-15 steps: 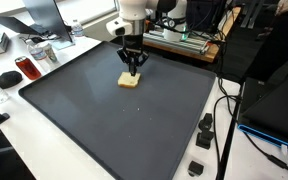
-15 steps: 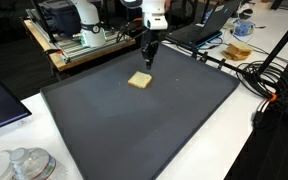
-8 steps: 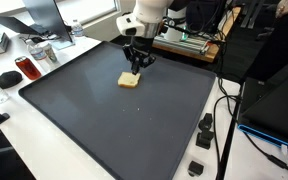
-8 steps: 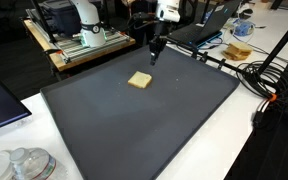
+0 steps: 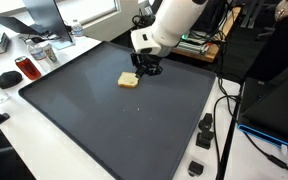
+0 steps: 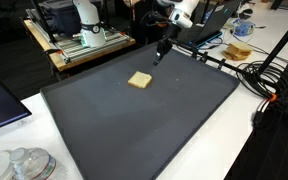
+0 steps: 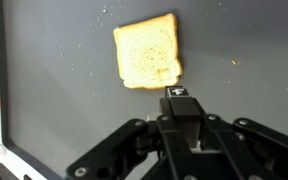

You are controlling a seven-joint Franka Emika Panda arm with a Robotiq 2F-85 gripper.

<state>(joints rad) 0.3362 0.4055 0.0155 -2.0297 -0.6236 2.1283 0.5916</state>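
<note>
Exterior views both show my arm [image 5: 174, 22] leaning in over the far edge of the big dark mat [image 5: 114, 120], its white links slanted and the wrist angled down toward the surface. From the mat's near side I see the same lean, with the arm [image 6: 184, 12] coming in from the top of the frame. My gripper [image 5: 150, 68] hangs just above the mat, near that far edge; in an exterior view it appears as a small dark tip [image 6: 161, 52] above the surface. Its fingers are stopped a little apart, most likely on something held between them.

On the wrist camera the gripper [image 7: 182, 100] fills the lower half of the picture, black linkages spread to either side and the fingertips a little apart at the centre. The slice of toast [image 7: 147, 53] lies flat on the mat just ahead of those fingertips, close but apart from them. In both exterior views the toast [image 5: 129, 80] sits beside the gripper and lower, toward the mat's middle [image 6: 139, 80]. A few pale crumbs [image 7: 234, 62] lie scattered off to the side of the fingertips.
</note>
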